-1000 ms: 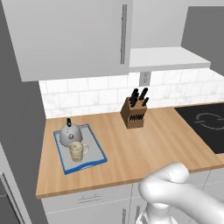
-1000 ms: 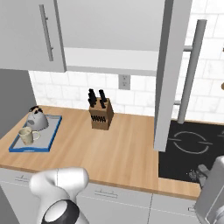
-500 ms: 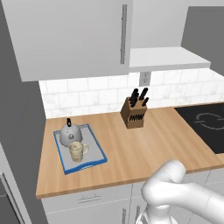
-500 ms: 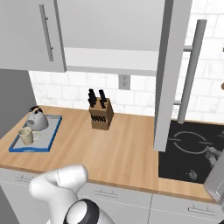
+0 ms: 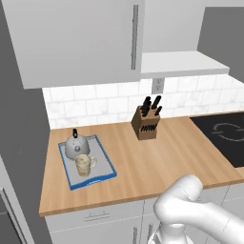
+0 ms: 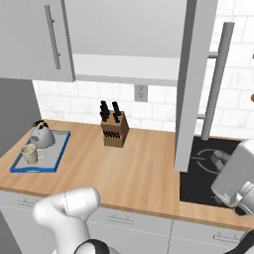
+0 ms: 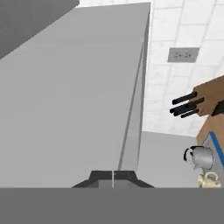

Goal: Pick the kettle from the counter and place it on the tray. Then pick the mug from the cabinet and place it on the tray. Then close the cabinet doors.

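Tray: we see the flat grey tray with the raised blue rim [image 5: 108,167] at the left end of the light-brown wooden counter [image 5: 157,157], carrying both the dome-shaped silver kettle with the black handle [image 5: 75,146] and, just nearer to us, the beige mottled mug [image 5: 84,165].

Done so far: we judge both placements finished; only the doors remain.

Doors: the left pale grey cabinet door [image 5: 76,40] looks shut flat, while the right pale grey door with the long silver bar handle [image 6: 194,84] stands swung out edge-on over the counter's right part.

Hand: in the hand view our dark fingertips [image 7: 113,178] sit pressed together with nothing between them, still a gap short of a pale grey panel that we take to be the open door's face.

How to do it well: we would push with the closed fingers on the flat face away from the hinge, follow the door's arc, and ease off as it meets the cabinet frame.

Watch for: the brown knife block [image 6: 114,130] stands below, left of the door, so we keep the arm high.
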Robot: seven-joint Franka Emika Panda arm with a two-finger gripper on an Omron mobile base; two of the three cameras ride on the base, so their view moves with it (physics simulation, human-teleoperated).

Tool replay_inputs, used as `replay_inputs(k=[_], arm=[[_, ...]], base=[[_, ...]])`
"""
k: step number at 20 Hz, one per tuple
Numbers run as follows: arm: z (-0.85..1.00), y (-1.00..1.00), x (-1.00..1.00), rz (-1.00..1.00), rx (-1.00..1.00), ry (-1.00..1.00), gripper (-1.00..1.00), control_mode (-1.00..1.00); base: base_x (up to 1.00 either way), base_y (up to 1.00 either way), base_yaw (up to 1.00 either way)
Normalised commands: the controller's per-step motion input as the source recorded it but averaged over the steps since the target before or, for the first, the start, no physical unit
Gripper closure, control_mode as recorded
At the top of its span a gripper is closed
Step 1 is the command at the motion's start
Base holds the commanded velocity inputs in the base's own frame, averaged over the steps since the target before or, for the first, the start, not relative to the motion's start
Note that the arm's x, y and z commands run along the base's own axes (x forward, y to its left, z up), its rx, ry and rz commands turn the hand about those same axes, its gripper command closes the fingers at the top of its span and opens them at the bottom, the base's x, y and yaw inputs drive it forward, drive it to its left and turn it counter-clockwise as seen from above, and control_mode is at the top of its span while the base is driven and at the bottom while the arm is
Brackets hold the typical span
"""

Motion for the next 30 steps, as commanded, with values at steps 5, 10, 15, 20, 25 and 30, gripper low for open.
replay_inputs(k=[5,10,15,20,25,30], arm=[[0.00,0.85,0.23,0.09,0.02,-0.25,1.00,-1.00],[0.03,0.88,0.20,0.08,0.02,-0.28,1.00,-1.00],[0.37,0.49,0.04,0.08,0.06,-0.27,1.00,-1.00],[0.33,0.48,0.00,0.02,0.02,-0.19,1.00,-1.00],[0.39,0.35,0.02,0.00,0.00,0.05,1.00,-1.00],[0.30,0.25,0.19,0.04,0.00,0.06,1.00,-1.00]], base=[[0.00,0.00,0.00],[0.00,0.00,0.00],[0.00,0.00,0.00],[0.00,0.00,0.00],[0.00,0.00,0.00],[0.00,0.00,0.00]])
